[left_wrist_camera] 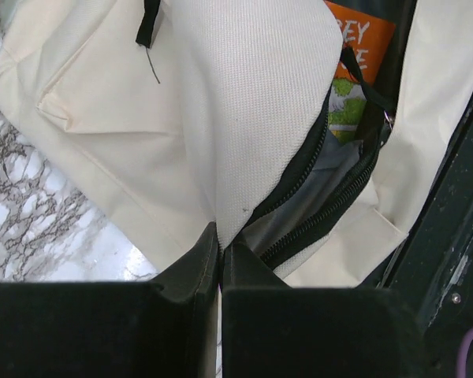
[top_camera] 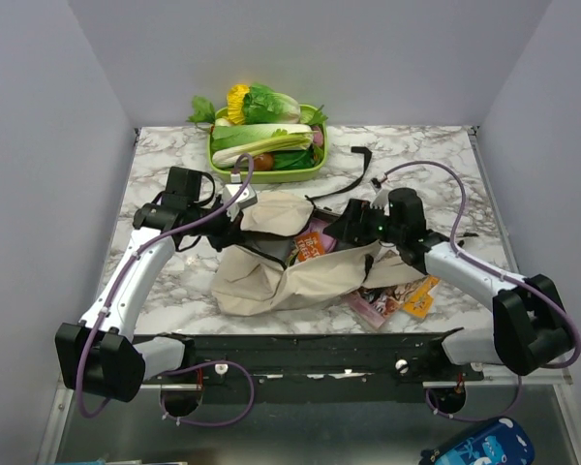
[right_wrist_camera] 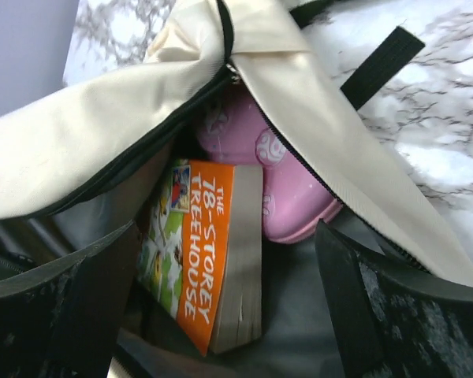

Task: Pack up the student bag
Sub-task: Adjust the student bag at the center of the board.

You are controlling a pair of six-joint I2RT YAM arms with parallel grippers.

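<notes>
The student bag (top_camera: pixel 271 281), beige canvas with a black zip, lies open in the middle of the marble table. My left gripper (left_wrist_camera: pixel 219 240) is shut on the edge of the bag's upper flap (left_wrist_camera: pixel 244 102) and holds it up beside the zip. My right gripper (right_wrist_camera: pixel 225 236) stands open inside the bag's mouth. An orange book (right_wrist_camera: pixel 205 252) lies loose between its fingers (right_wrist_camera: pixel 355 299). A pink pencil case (right_wrist_camera: pixel 292 181) sits behind the book, inside the bag. From above, the right gripper (top_camera: pixel 353 225) is at the bag's right opening and the left gripper (top_camera: pixel 240 205) at its top left.
A green tray (top_camera: pixel 271 175) of vegetables stands at the back. A black strap (top_camera: pixel 353 174) lies on the table behind the bag. Several thin books and magazines (top_camera: pixel 399 295) lie at the bag's right front. A blue case (top_camera: pixel 479 448) sits below the table's front rail.
</notes>
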